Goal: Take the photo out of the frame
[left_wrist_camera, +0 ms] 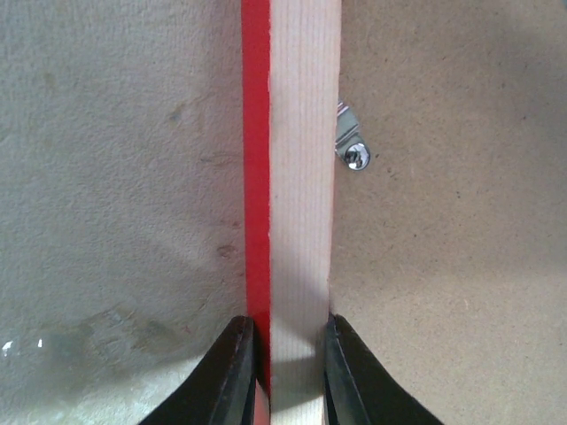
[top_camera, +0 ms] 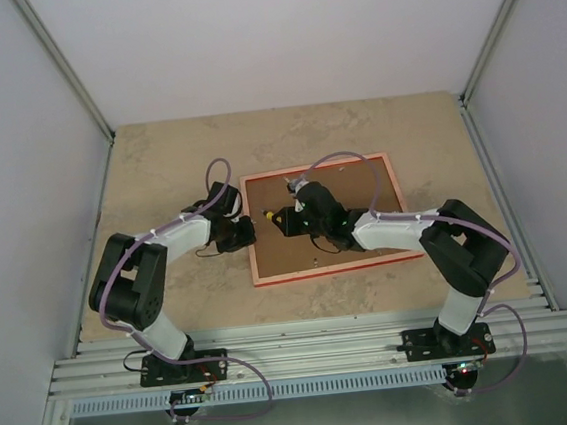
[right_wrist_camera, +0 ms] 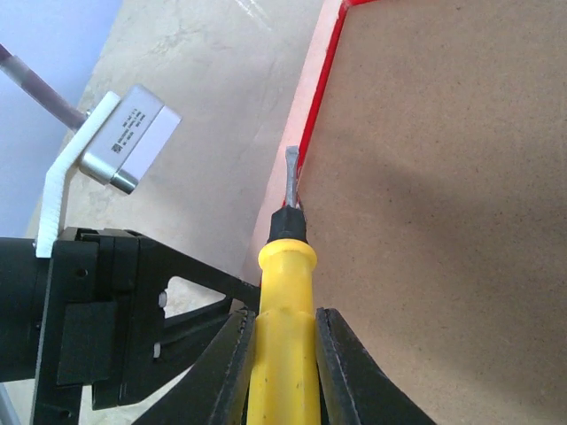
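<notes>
The red frame (top_camera: 329, 270) lies face down on the table, its pinkish back rail up. The brown backing board (top_camera: 277, 253) fills it. The photo is hidden. My left gripper (top_camera: 248, 231) is shut on the frame's left rail (left_wrist_camera: 301, 177), one finger on the red outer side, one at the board's edge. My right gripper (top_camera: 282, 220) is shut on a yellow-handled screwdriver (right_wrist_camera: 283, 336). Its metal tip (right_wrist_camera: 291, 159) is in the air above the backing board, short of the left rail (right_wrist_camera: 319, 88).
A small metal retaining tab with a screw (left_wrist_camera: 353, 150) sits on the board beside the rail, ahead of my left fingers. The left arm's wrist and camera (right_wrist_camera: 124, 142) are close to the left of the screwdriver. Grey walls enclose the beige table (top_camera: 159, 174).
</notes>
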`<state>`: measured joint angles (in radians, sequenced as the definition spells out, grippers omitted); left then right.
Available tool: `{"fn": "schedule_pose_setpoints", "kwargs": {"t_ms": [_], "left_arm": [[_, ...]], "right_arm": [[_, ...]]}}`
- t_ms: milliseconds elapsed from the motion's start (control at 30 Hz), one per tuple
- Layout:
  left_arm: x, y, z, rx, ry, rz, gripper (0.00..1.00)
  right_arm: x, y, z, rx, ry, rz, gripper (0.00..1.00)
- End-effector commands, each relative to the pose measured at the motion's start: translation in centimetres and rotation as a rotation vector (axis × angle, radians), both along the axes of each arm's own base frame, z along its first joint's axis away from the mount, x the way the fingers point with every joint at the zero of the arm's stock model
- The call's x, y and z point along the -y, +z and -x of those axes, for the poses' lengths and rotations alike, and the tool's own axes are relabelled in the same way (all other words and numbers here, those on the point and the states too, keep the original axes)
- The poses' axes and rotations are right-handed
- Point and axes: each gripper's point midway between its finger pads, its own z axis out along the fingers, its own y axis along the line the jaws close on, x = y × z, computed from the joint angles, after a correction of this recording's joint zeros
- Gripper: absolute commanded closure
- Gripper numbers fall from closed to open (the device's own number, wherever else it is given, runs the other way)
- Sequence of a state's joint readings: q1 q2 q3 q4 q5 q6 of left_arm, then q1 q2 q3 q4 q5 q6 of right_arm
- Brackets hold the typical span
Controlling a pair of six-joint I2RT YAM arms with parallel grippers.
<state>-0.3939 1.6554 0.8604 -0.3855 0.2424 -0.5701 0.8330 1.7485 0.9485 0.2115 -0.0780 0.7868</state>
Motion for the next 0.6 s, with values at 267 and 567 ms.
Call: {"fn": "schedule_pose_setpoints", "kwargs": {"t_ms": [267,567], "left_arm": [[-1.8,-2.7,3.3,-0.142,-0.027,-0.126,0.87],[-1.6,-2.0,2.5,-0.109,-0.111,-0.155,0.90]], "right_arm": [[0.2,0.4,1.3,0.046,0.235,0.181,1.00],[1.1,0.0,1.6,0.103,0.410,0.344,1.00]]}}
